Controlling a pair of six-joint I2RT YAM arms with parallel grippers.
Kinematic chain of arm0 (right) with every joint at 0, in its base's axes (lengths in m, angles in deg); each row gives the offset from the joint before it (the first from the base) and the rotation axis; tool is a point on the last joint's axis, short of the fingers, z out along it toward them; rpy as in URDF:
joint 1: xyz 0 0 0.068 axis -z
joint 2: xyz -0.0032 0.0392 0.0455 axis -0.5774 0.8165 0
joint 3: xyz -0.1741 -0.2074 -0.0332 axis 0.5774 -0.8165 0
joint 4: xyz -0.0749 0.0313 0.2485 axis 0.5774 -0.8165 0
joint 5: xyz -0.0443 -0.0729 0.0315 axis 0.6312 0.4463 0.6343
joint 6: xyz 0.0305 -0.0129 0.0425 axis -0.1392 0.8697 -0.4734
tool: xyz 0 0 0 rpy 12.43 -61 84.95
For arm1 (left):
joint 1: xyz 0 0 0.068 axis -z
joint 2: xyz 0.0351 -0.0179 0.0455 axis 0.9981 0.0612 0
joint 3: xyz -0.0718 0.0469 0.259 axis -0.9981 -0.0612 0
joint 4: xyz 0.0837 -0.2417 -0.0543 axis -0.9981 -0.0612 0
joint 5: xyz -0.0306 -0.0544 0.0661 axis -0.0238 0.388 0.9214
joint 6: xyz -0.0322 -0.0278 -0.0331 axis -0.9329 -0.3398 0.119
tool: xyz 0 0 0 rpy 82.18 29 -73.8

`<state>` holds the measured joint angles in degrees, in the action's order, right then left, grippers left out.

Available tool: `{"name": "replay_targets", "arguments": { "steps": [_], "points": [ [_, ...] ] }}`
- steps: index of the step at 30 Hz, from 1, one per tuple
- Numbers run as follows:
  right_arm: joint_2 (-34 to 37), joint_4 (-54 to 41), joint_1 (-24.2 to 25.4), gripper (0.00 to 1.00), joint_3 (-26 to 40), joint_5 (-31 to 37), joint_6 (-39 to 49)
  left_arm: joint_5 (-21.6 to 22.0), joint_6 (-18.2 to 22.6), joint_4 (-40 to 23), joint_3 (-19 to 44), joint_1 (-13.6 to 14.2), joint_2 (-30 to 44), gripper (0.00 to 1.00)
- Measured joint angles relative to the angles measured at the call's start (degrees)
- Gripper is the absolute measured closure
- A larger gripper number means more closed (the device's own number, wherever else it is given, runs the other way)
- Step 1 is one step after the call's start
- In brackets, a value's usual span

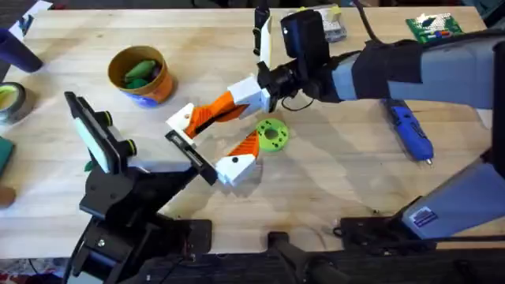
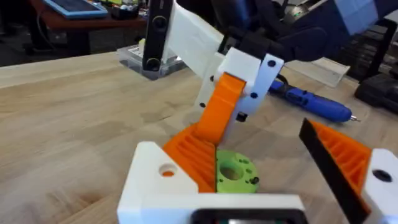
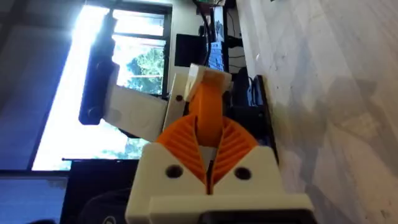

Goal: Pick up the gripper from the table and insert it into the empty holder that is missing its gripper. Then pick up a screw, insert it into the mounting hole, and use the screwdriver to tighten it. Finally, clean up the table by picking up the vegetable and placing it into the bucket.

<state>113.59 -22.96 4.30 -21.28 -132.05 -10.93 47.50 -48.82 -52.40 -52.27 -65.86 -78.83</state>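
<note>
While wooden table bears screwdriver | right pincer clamps gripper; left pincer apart

Bright, even light on the table; window glare washes the right wrist view.

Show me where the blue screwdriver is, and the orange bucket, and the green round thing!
screwdriver [image 1: 410,130], overhead view, middle of its blue body.
bucket [image 1: 163,85], overhead view, its orange side wall.
green round thing [image 1: 272,134], overhead view, its flat top face.
</note>
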Motion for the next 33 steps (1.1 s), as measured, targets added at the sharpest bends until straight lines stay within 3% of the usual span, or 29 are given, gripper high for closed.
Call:
{"name": "replay_targets", "arguments": {
  "steps": [8, 19, 33],
  "points": [
    [0.00, 0.28, -0.39, 0.990, 0.00, 1.78, -1.79, 0.98, -0.62, -0.09, 0.00, -0.27, 0.01, 0.011],
    [-0.01, 0.23, 1.39, 0.991, 0.00, 1.76, -5.00, -1.27, -0.79, -0.02, 0.02, -0.20, 0.00, 0.011],
    [0.00, 2.27, -0.83, 0.991, 0.00, 3.47, -7.25, -0.02, -1.23, -0.08, 0.02, -0.32, 0.01, 0.011]
  ]
}}
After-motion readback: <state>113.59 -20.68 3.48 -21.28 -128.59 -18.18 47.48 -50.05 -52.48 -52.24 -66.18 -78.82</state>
